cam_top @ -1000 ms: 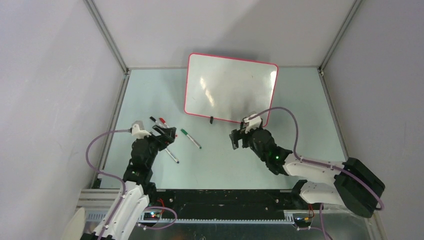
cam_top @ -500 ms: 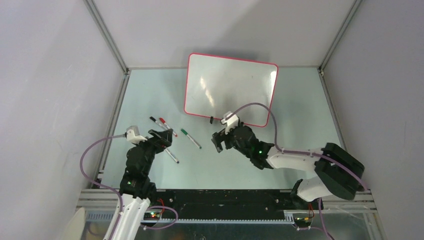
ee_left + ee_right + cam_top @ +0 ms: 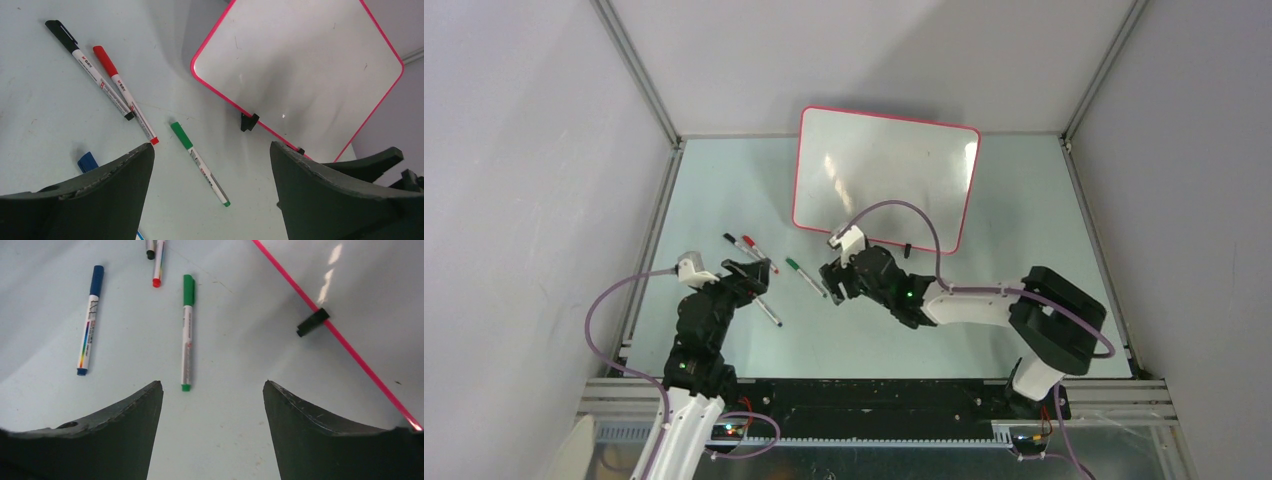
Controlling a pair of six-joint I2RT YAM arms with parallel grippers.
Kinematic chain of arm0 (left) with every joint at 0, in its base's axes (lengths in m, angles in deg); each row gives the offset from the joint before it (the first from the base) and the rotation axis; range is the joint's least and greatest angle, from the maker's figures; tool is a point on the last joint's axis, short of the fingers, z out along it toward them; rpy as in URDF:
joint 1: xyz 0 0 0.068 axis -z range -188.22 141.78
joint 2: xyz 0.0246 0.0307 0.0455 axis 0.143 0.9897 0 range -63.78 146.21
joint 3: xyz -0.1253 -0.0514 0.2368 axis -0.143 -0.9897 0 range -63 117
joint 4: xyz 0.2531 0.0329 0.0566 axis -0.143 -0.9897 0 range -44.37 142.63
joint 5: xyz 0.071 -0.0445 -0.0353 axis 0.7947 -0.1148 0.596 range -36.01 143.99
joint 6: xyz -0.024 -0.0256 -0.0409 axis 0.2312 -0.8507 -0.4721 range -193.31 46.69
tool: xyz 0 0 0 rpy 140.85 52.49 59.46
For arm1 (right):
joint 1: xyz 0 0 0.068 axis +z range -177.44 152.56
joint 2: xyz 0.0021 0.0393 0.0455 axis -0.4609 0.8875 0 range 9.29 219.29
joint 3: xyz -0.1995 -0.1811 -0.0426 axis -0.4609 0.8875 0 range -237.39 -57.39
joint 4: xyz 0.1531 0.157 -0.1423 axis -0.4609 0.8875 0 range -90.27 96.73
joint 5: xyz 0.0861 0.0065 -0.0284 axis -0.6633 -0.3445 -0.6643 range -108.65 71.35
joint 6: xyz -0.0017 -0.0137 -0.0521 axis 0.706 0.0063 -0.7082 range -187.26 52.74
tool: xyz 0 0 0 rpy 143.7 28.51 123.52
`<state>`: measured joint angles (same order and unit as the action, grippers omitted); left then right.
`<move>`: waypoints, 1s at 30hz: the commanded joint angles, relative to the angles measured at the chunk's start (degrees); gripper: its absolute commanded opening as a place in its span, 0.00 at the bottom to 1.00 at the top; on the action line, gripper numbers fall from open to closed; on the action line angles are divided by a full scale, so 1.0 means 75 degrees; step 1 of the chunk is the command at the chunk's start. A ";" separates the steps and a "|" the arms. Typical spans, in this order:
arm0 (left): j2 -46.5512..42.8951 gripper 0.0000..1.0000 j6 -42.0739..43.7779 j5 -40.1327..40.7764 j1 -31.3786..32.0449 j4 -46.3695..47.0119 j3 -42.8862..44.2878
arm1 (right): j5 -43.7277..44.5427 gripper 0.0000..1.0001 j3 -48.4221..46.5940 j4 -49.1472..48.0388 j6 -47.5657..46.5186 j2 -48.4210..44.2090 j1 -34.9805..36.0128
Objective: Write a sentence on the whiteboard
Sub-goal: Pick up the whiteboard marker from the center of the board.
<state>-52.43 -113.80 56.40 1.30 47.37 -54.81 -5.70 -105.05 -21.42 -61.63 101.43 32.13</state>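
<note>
The large glossy white whiteboard point(image 3: 884, 180) with a thin red-pink rim stands tilted at the far middle of the pale green table point(image 3: 724, 180), and its face looks blank: no letter of the sentence shows in any view. The right gripper point(image 3: 833, 284) hangs with its jaws wide and empty, just right of the slim white-barrelled green marker point(image 3: 187, 330), which lies flat on the table just near of the board's left corner. The step in hand looks like fetching that pen. To do it well, the right arm should bring the barrel between the two fingers with the jaws square across it, come down low and close on the white middle rather than the capped far end, so the pen does not roll or pivot. The cap appears to be on, so it would need pulling before any stroke. The left gripper point(image 3: 759, 270) is likewise wide and empty, above a blue-capped marker point(image 3: 89, 322), with a black-capped marker point(image 3: 90, 70) and a red-capped marker point(image 3: 125, 95) just far of it. From above, the blue pen is partly covered by the left fingers. Glare and grey reflections on the board could hide faint marks, and one black foot point(image 3: 312, 322) sits beside the right wrist.
</note>
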 commanded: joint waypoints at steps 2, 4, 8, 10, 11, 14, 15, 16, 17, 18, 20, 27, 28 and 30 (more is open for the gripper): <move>0.0074 0.91 0.0064 -0.0023 0.0020 0.0195 0.0013 | -0.0236 0.72 -0.1017 0.0732 0.0304 0.0801 0.0190; 0.0078 0.91 0.0066 0.0005 0.0020 0.0169 0.0010 | -0.0251 0.71 -0.1264 0.0969 0.0377 0.1023 0.0208; 0.0086 0.90 0.0061 0.0016 0.0023 0.0217 -0.0024 | -0.0158 0.67 -0.1659 0.1434 0.0637 0.1392 0.0300; 0.0114 0.90 0.0056 0.0026 0.0022 0.0262 -0.0044 | 0.0010 0.67 -0.1822 0.1646 0.0687 0.1568 0.0397; 0.0138 0.90 0.0055 0.0038 0.0021 0.0301 -0.0056 | 0.0190 0.66 -0.1968 0.1820 0.0713 0.1693 0.0428; 0.0242 0.89 0.0032 0.0022 0.0020 0.0395 -0.0084 | 0.0390 0.59 -0.2229 0.2080 0.0733 0.1927 0.0536; 0.0305 0.89 0.0032 0.0022 0.0020 0.0408 -0.0069 | 0.0429 0.58 -0.2307 0.2154 0.0759 0.2032 0.0551; 0.0356 0.89 0.0034 0.0026 0.0023 0.0408 -0.0062 | 0.0417 0.57 -0.2353 0.2194 0.0799 0.2134 0.0561; 0.0376 0.89 0.0033 0.0043 0.0027 0.0423 -0.0061 | 0.0350 0.57 -0.2452 0.2288 0.0821 0.2196 0.0563; 0.0423 0.89 0.0020 0.0042 0.0022 0.0467 -0.0060 | 0.0302 0.55 -0.2508 0.2343 0.0867 0.2327 0.0570; 0.0496 0.89 -0.0024 0.0036 0.0029 0.0554 -0.0085 | 0.0225 0.50 -0.2697 0.2493 0.0889 0.2520 0.0611; 0.0456 0.85 -0.0056 0.0359 0.0020 0.0442 -0.0069 | 0.0495 0.37 -0.3400 0.3225 0.0924 0.3162 0.0828; 0.0443 0.85 -0.0053 0.0355 0.0026 0.0466 -0.0083 | 0.0572 0.37 -0.3502 0.3331 0.0936 0.3263 0.0831; 0.0458 0.85 -0.0051 0.0366 0.0021 0.0481 -0.0095 | 0.0644 0.30 -0.3566 0.3442 0.0982 0.3331 0.0805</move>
<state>-48.74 -113.89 57.58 1.30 48.90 -54.85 -3.36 -128.87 0.51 -55.23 124.48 37.85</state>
